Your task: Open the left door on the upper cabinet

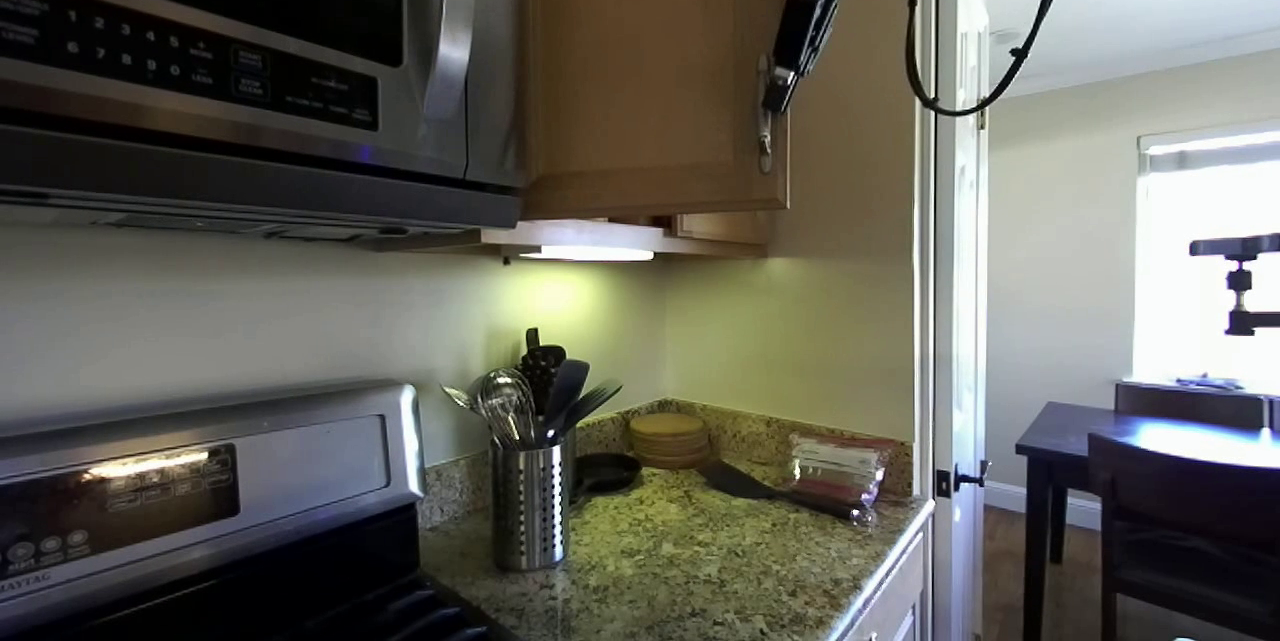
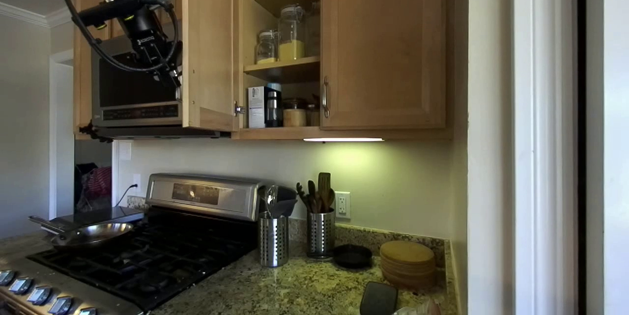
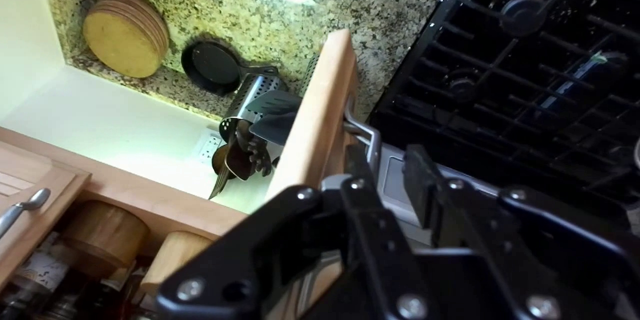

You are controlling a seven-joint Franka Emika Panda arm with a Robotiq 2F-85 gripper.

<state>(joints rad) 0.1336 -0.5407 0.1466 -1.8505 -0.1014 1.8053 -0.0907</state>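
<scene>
Left door (image 2: pixel 214 44), tall, light tan wood: stands wide open at the top of the frame, left of the middle, in an exterior view. Joins the light tan wood upper cabinet (image 2: pixel 277 133) by a small shiny metal hinge (image 2: pixel 239 108). Has a slim, bent silver metal handle (image 3: pixel 375 148) near the loose edge, just right of the middle in the wrist view. Around that handle, a black two-fingered claw (image 3: pixel 387 160): fingers (image 3: pixel 419 175) partway apart, one in the gap between handle and door, one past the handle with room between. Not squeezing the handle; touching it or not, hard to see. Next to the door, upper middle in an exterior view: tan wood shelves (image 2: pixel 282 66) with clear glass jars (image 2: pixel 292 32). Farther right, a matching light tan wood right door (image 2: pixel 385 49), shut.
</scene>
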